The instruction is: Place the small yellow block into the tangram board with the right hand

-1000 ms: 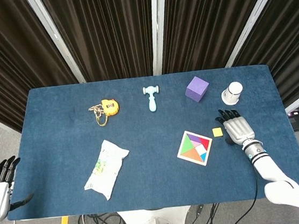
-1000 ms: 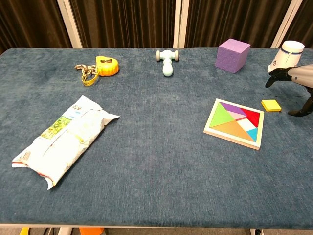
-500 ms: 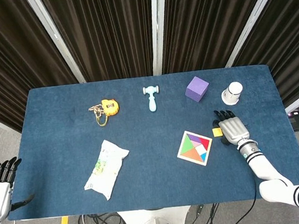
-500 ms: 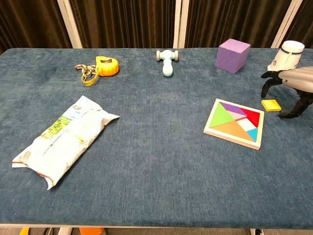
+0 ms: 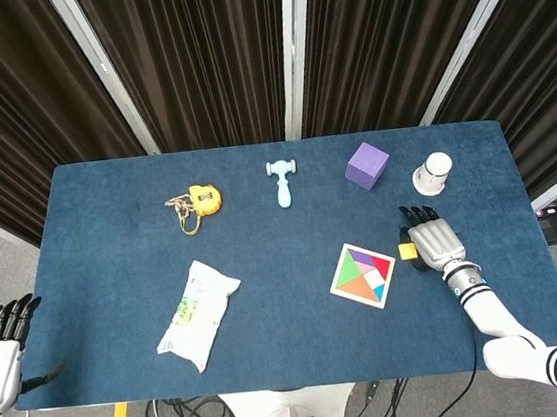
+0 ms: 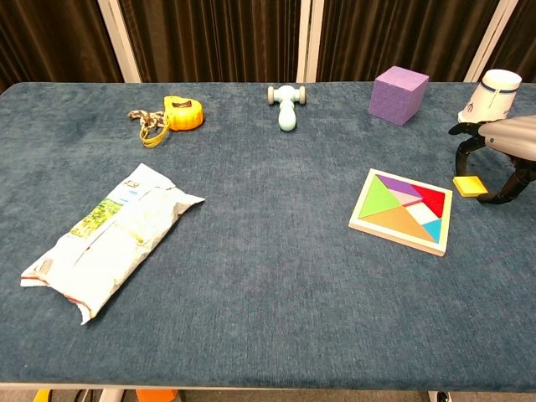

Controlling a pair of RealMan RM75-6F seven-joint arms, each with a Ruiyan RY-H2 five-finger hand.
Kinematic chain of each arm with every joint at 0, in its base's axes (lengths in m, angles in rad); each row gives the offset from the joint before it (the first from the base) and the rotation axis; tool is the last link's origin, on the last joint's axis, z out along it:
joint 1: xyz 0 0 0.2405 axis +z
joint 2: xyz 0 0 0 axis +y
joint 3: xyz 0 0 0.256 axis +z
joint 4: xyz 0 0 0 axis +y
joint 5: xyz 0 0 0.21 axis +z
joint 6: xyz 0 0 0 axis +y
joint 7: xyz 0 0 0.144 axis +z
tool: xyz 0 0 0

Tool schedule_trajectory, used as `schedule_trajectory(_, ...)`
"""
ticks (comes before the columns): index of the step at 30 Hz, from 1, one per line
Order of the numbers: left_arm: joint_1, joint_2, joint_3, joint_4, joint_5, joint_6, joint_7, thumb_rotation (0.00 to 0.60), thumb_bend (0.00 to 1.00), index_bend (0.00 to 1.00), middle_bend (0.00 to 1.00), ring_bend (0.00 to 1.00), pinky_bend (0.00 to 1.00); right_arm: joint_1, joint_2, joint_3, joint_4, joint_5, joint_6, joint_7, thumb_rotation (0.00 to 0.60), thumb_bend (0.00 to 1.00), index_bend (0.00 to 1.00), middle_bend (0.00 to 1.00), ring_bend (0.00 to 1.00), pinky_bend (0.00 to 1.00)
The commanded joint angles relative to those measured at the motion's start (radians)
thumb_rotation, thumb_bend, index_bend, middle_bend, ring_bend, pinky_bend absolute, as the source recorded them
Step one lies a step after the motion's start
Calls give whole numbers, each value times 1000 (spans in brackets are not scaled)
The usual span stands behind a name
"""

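The small flat yellow square block (image 6: 471, 186) lies on the blue cloth just right of the multicoloured wooden tangram board (image 6: 402, 211), at the left edge of the right hand (image 6: 504, 142), whose curled, spread fingers straddle it, contact unclear, while the left hand (image 5: 0, 341) hangs far away.

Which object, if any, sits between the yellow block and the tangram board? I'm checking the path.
None: only bare blue cloth between the yellow block and tangram board, clearest in chest view.

Dark curtained backdrop behind your blue table (image 5: 107, 203).
You've got black pleated curtains (image 5: 201, 61) split by white poles (image 5: 292, 46), grey floor (image 5: 7, 254) around.
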Motion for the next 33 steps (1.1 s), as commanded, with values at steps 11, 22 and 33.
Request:
schedule_trajectory(11,-2,2,1,-4,-1,-3,3,600,0,76,32,0,42,-16,41,2,-47,-56,59,48,600,222,513,0,0,0)
schedule_trajectory(22,1,3,0,-4,0,4,2,600,0,77,32,0,42,18,99,-21,-178,-234,69,120,600,221,517,0,0,0)
schedule_trajectory(33,4,-6,0,17,-5,4,-22,600,0,77,33,0,42,26,43,-52,-204,-179,46,-6,600,218,517,0,0,0)
